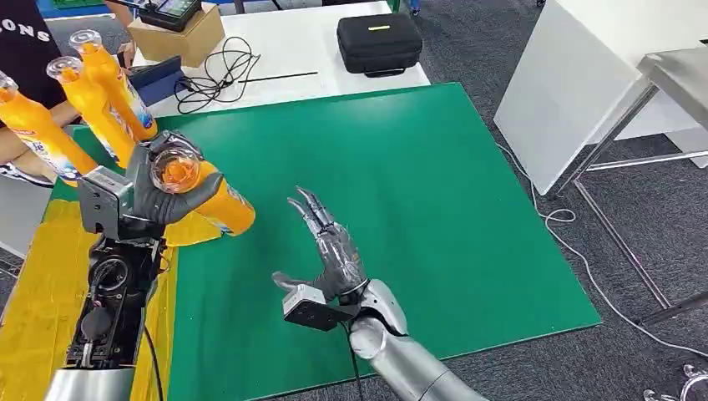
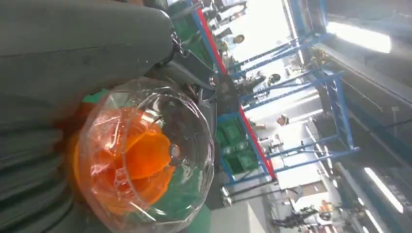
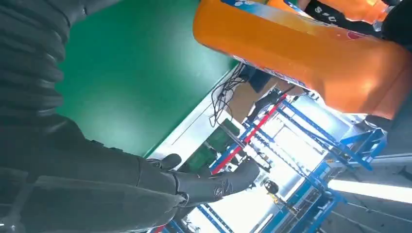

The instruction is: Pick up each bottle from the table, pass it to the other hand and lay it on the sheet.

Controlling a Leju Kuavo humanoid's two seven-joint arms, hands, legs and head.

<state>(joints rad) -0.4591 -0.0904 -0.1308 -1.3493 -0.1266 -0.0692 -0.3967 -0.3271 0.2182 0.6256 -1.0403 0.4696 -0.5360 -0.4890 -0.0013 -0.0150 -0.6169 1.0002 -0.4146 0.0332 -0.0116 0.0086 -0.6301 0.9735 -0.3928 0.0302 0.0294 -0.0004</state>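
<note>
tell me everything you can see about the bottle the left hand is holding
The orange bottle is clear plastic filled with orange liquid, with a clear domed cap over an orange nozzle and a partly hidden label. The left hand grips it near the neck, tilted with its cap toward the head camera, body slanting down over the green sheet, apart from the right hand.

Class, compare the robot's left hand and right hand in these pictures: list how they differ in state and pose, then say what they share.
1. The left robot hand grips an orange bottle; the right robot hand holds nothing.
2. The left robot hand's fingers wrap the bottle near its clear cap end; the right robot hand's fingers are spread open and extended.
3. The left robot hand sits by the yellow sheet; the right is over the green mat.
Shared: both are dark grey on silver arms.
</note>
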